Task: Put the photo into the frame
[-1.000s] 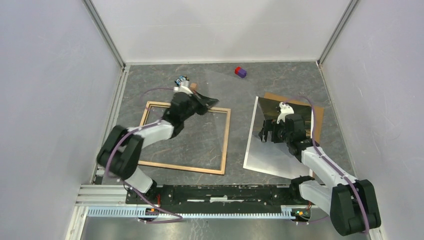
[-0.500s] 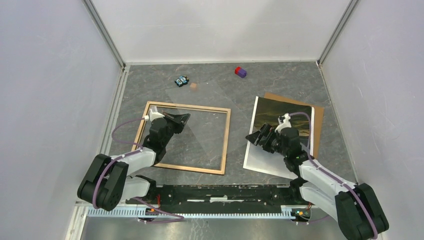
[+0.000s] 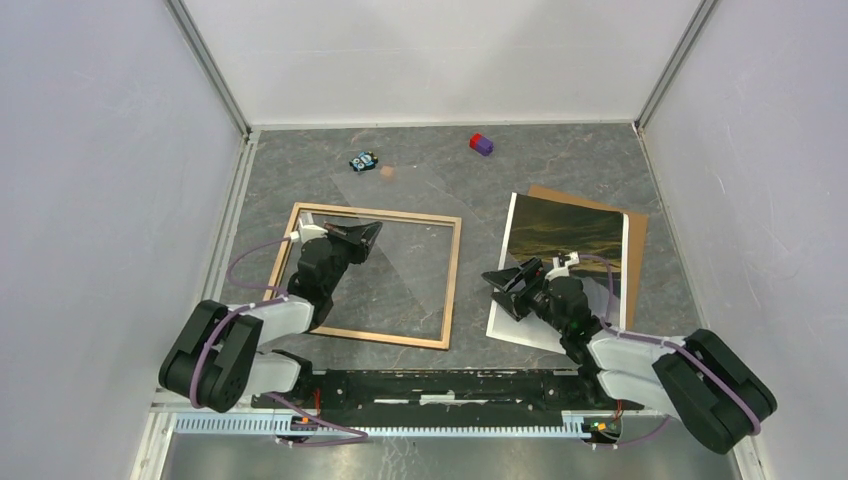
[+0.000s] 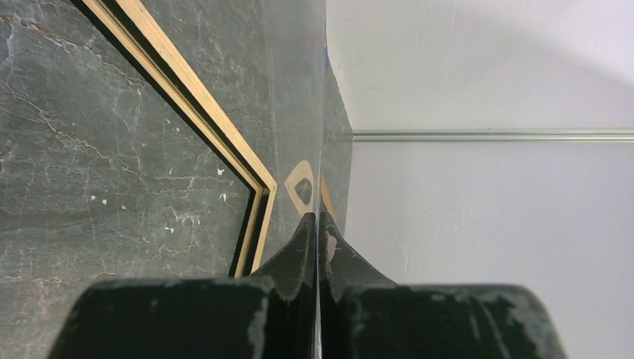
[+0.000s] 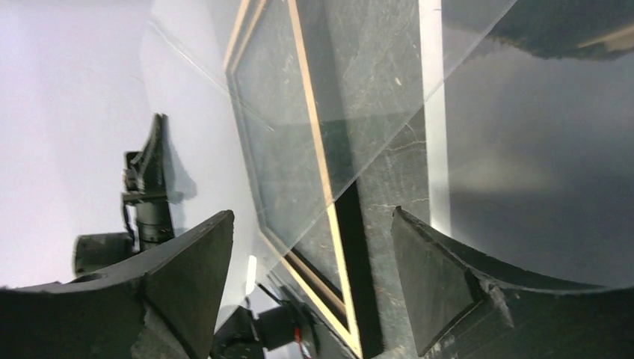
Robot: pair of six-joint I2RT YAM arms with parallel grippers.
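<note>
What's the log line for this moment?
left pincer: shut on clear pane above frame | right pincer: open by photo | photo: lying on brown board, outside frame

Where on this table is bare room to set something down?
Bare tabletop at the far right, between the red-purple block and the backing board. The strip between the frame and the photo is narrow, the right fingers at its near end. Left fingers hold a clear sheet over the frame.
</note>
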